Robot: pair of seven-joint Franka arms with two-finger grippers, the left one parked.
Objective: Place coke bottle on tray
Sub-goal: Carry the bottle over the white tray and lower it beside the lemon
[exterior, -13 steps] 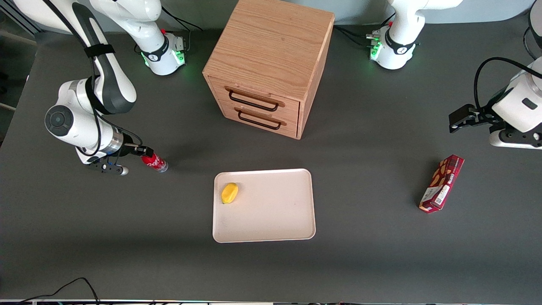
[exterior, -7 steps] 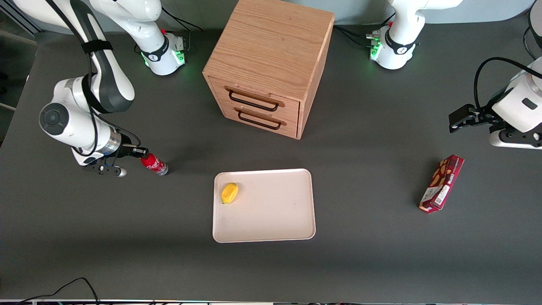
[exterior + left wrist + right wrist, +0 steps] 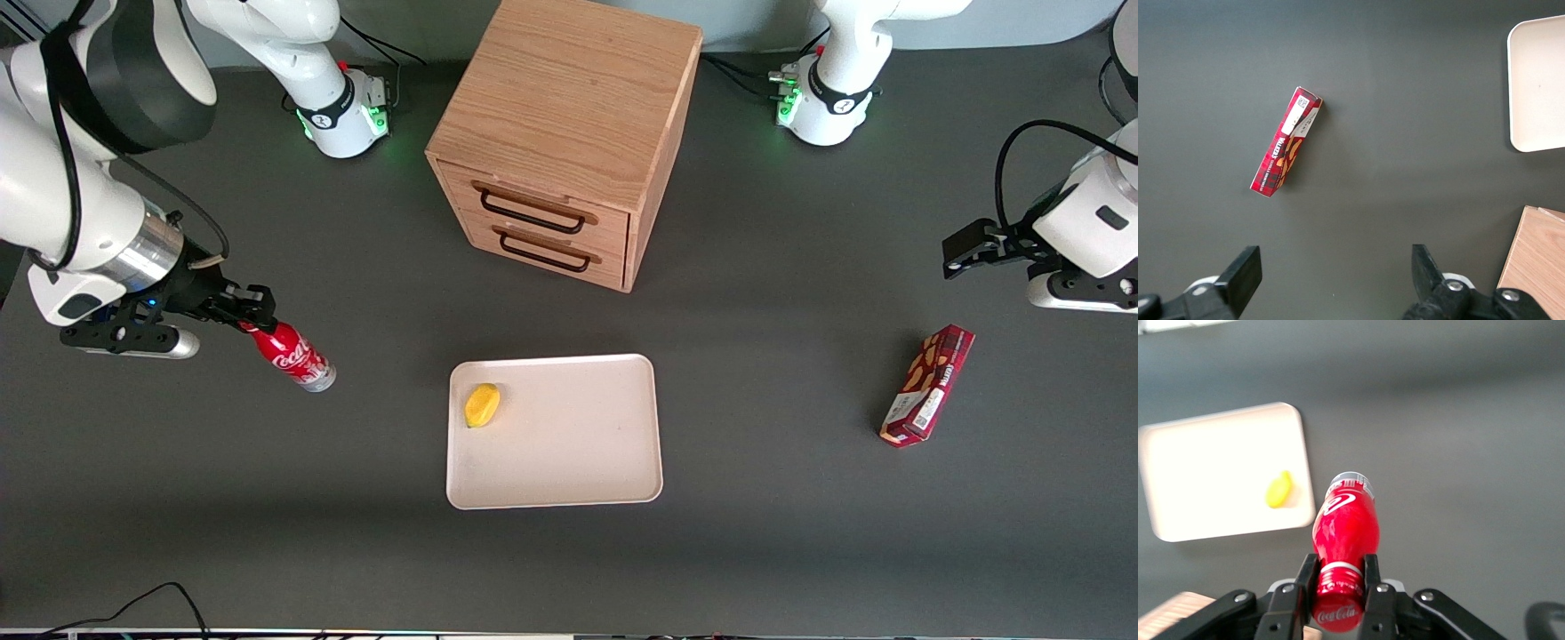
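My right gripper [image 3: 252,317] is shut on the neck of the coke bottle [image 3: 291,356], a small red bottle with white script. It holds the bottle lifted off the table and upright, silvery base pointing down at the table. In the right wrist view the fingers [image 3: 1306,577] clamp the bottle [image 3: 1345,527] just under its red cap. The cream-white tray [image 3: 578,444] lies flat in the middle of the table, apart from the bottle, toward the parked arm's end. The tray also shows in the right wrist view [image 3: 1211,473].
A yellow lemon-like object [image 3: 482,405] lies on the tray near the corner closest to the bottle. A wooden two-drawer cabinet [image 3: 564,142] stands farther from the front camera than the tray. A dark red snack box [image 3: 927,384] lies toward the parked arm's end.
The right arm has risen and lifted the coke bottle off the table. The bottle now hangs upright in the gripper, a little nearer the front camera than before.
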